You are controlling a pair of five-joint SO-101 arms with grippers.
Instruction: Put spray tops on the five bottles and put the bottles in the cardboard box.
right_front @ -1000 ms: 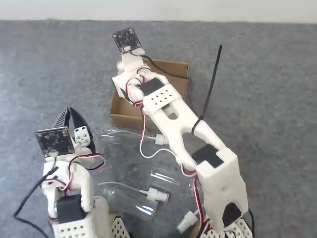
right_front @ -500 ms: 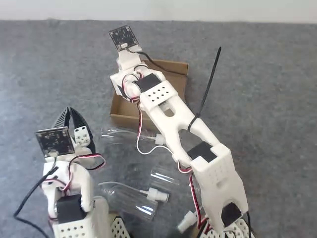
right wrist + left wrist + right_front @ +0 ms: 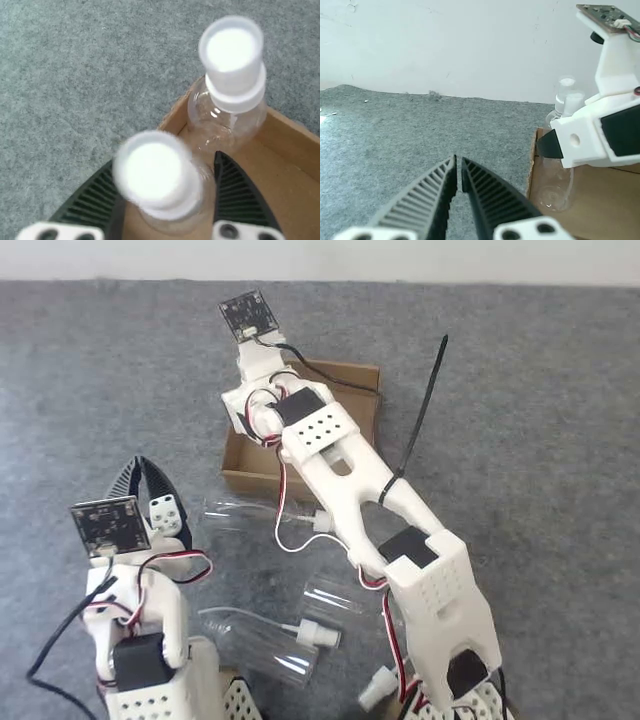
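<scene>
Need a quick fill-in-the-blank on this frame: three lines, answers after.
The right hand is letting go of a capped bottle in the cardboard box; a second bottle stands ____ beside it.
The left hand is ____ and holds nothing.
Both bottles' spray tops are ____ in colour.
Missing words: upright; shut; white.

Bright, even light is falling, seemingly from above; faint shadows are lying on the table (image 3: pixel 540 390), and the spray tops (image 3: pixel 231 47) are glaring white.
</scene>
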